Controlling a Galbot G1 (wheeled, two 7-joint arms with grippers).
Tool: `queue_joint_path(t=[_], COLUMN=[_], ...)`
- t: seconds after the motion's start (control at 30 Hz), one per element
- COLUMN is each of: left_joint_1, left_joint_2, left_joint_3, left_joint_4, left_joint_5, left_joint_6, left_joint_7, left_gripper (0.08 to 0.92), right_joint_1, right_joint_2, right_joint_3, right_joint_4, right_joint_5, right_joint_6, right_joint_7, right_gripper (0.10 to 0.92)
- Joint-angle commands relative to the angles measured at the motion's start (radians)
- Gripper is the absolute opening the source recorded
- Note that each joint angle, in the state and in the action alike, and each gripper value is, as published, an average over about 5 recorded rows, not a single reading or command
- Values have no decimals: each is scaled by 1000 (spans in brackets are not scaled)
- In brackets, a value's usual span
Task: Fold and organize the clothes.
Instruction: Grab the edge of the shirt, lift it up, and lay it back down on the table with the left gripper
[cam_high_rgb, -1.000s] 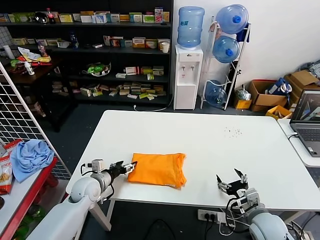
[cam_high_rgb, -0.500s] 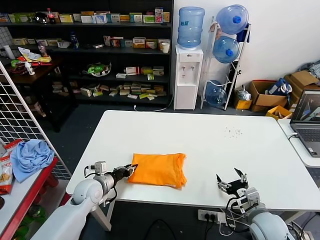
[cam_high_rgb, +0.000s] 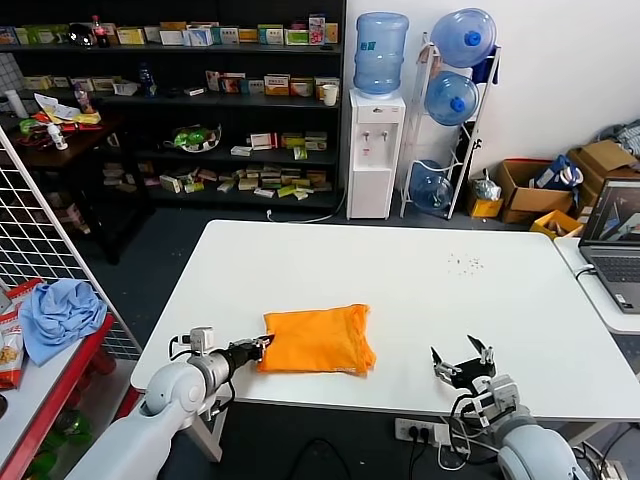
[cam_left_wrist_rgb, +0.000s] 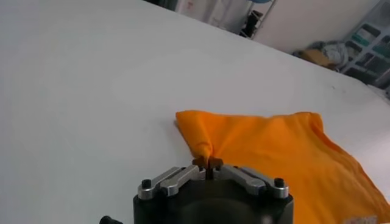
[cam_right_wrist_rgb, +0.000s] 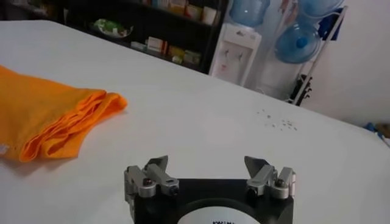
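The orange T-shirt (cam_high_rgb: 318, 340) lies folded into a compact rectangle on the white table (cam_high_rgb: 400, 280), near its front edge. My left gripper (cam_high_rgb: 262, 345) is shut on the shirt's left edge and pinches a tuft of cloth; in the left wrist view the shirt (cam_left_wrist_rgb: 274, 146) bunches into the closed gripper (cam_left_wrist_rgb: 207, 163). My right gripper (cam_high_rgb: 462, 360) is open and empty near the front edge, right of the shirt. In the right wrist view the folded shirt (cam_right_wrist_rgb: 49, 115) lies off to one side of that open gripper (cam_right_wrist_rgb: 207, 167).
A laptop (cam_high_rgb: 615, 245) sits on a side table at the right. A light blue cloth (cam_high_rgb: 60, 315) lies on a red rack at the left, beside a wire grid. Shelves, a water dispenser (cam_high_rgb: 378, 130) and boxes stand behind the table.
My left gripper has closed on the shirt's left edge. The right arm has not moved.
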Motion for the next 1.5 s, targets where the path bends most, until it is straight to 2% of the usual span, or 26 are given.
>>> queue_joint_path(t=[0.03,0.23,0.37,0.67,0.97,1.3,1.5], left_joint_1=[10,23,26,6,-42,-87,-111], left_joint_2=[28,109,188,367,480,605,655], left_joint_3=[-22,-62,-92,-134,-123,-92,-77], left_joint_4=[-52,-54,-48,43,161,213,203], left_joint_5=[4,46,70,189,498,628,608], left_joint_6=[-16,-22,-18,-28,-126,-178,-174], left_joint_7=[-40,-65,-80,-53,-5,29,31], left_gripper=[119,119,119,119,119,119,119], right_joint_1=[15,47,78,134,156,167,161], right_joint_2=[6,13,21,34,37,56,61], right_joint_3=[-12,-47,-79,-137,-162,-173,-169], right_joint_4=[-1,-5,-11,-29,-44,-51,-51], right_joint_5=[-1,-1,0,1,5,1,-1], right_joint_6=[-2,-7,-12,-14,-8,-3,3], right_joint_7=[3,9,14,15,10,8,5], right_gripper=[823,823,823,823,823,823,823])
